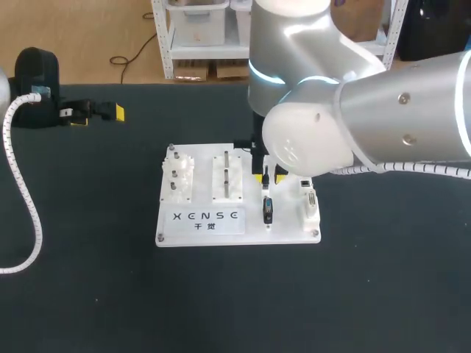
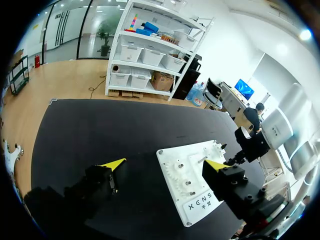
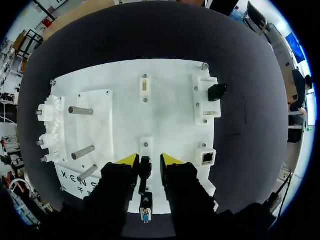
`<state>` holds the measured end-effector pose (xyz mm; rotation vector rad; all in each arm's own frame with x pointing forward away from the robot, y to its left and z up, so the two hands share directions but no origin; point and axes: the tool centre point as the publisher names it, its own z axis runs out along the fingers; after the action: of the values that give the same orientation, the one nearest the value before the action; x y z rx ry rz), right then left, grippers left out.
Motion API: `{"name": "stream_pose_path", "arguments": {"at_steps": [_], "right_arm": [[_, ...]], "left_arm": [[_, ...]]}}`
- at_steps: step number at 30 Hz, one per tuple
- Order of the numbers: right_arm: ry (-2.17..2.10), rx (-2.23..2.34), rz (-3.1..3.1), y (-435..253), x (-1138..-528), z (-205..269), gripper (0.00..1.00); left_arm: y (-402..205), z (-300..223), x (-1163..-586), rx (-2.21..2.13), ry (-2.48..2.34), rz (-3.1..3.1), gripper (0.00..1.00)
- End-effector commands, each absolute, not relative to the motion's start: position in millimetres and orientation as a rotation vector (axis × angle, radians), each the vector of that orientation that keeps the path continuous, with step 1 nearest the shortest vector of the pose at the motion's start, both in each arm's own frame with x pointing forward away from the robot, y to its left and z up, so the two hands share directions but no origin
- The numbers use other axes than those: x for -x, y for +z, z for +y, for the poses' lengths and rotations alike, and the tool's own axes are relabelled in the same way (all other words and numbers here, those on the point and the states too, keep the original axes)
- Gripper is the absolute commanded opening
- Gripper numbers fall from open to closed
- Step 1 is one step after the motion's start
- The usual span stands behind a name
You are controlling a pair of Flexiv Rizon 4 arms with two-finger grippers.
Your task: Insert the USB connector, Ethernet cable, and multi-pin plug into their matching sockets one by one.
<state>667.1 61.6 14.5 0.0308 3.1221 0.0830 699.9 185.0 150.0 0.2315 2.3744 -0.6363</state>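
Note:
A white socket board [image 1: 287, 234] lies mid-table. My right gripper [image 1: 266, 176] hangs over its right half, largely hidden by the arm in the head view. In the right wrist view the right gripper [image 3: 149, 161] is closing on a small black plug [image 3: 145, 169], its yellow tips on either side, just short of a white slot block [image 3: 146, 144]. In front of the plug lies a multi-pin connector [image 3: 145, 213], also in the head view [image 1: 267, 210]. An Ethernet socket [image 3: 207, 158] sits beside the fingers. My left gripper [image 1: 103, 112] is open and empty at the far left.
The board also carries white gears [image 3: 47, 127], several metal pegs [image 3: 82, 111] and a black part [image 3: 217, 91] in a holder on its far side. In the left wrist view, the board [image 2: 192, 170] lies ahead of my left gripper [image 2: 165, 164]. Black mat surrounds it.

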Motion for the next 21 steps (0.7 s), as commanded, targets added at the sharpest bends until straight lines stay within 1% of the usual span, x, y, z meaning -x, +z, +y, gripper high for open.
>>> {"name": "stream_pose_path", "arguments": {"at_steps": [1, 7, 10, 21], "right_arm": [[0.075, -0.031, 3.125, 14, -668, 62, 0.15], [0.067, -0.028, 3.124, 15, -668, 63, 0.07], [0.066, -0.027, 3.119, 18, -668, 62, 0.0], [0.114, -0.041, 3.072, 40, -670, 58, 0.0]], "left_arm": [[150, 185, -700, -0.231, -0.636, 2.374, 1.0], [150, 185, -700, -0.231, -0.636, 2.374, 1.0], [150, 185, -700, -0.231, -0.636, 2.374, 1.0], [150, 185, -700, -0.231, -0.636, 2.374, 1.0]]}}
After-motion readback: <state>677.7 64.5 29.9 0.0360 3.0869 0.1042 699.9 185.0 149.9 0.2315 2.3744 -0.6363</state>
